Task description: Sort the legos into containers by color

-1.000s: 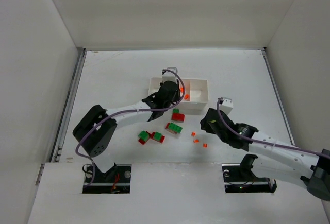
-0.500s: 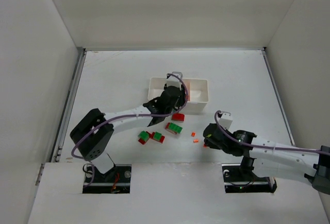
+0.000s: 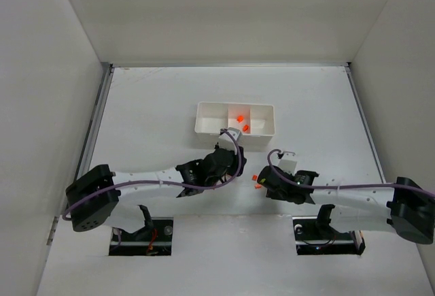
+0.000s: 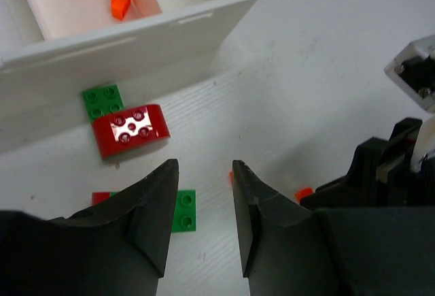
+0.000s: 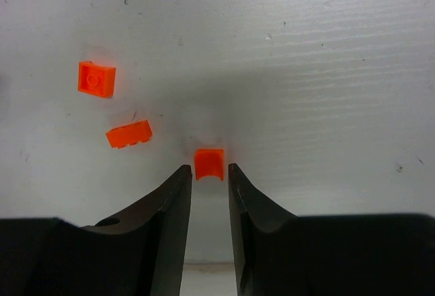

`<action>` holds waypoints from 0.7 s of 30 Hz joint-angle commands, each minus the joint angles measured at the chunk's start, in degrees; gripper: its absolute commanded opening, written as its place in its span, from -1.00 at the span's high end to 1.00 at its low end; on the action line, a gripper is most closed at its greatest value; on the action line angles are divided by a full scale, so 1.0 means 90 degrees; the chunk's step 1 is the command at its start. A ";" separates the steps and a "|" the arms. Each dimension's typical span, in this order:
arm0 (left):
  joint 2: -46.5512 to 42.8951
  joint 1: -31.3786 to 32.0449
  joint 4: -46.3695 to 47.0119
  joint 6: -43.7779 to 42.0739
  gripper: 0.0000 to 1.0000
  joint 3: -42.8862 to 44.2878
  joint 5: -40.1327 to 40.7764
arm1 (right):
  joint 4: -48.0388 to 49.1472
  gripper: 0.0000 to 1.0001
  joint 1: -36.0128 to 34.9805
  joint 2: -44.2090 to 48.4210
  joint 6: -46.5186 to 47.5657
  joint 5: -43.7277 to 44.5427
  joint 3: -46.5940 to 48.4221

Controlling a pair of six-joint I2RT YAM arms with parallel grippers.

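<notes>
Tabletop (image 3: 149, 99), white and boxed in by tall side walls (image 3: 41, 71), carries everything. The left arm (image 3: 149, 177) and right arm (image 3: 346, 190) both lie low across its near half, almost wrist to wrist in front of the white tray (image 3: 234, 103). The tray's three compartments sit side by side, with two orange bits (image 3: 239, 118) in the middle one. The left fingers (image 4: 160, 194) stand parted with nothing between them, pointing toward the tray's near wall. A red curved brick (image 4: 130, 129) joined to a green brick (image 4: 102, 100) lies ahead and to their left, just beside that wall. A second green brick (image 4: 183, 211) peeks from behind the left-hand finger, and the right arm's black wrist crowds the space at their right. The right fingers (image 5: 173, 194) are parted narrowly around a tiny orange piece (image 5: 209, 162) lying between their tips, with a sliver of tabletop showing on each side of it. Two more orange pieces (image 5: 96, 79) lie apart to its left, and white tabletop runs on beyond it and to the right.
</notes>
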State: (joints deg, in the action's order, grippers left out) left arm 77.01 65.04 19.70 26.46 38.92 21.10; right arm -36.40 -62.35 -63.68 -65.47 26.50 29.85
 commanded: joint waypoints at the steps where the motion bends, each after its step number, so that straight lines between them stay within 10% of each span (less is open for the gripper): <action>1: -0.0295 0.0142 0.0018 0.0350 0.31 -0.0290 0.0067 | 0.0304 0.33 -0.0050 -0.0121 -0.0157 0.0014 0.0190; 21: 0.0553 0.1147 0.0008 0.0479 0.20 0.0236 0.0369 | -0.0077 0.61 0.0623 0.2201 -0.0109 0.0737 -0.0152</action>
State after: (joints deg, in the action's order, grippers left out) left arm 80.38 74.56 18.61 31.31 37.63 21.98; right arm -36.56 -58.94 -47.27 -67.90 30.63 29.56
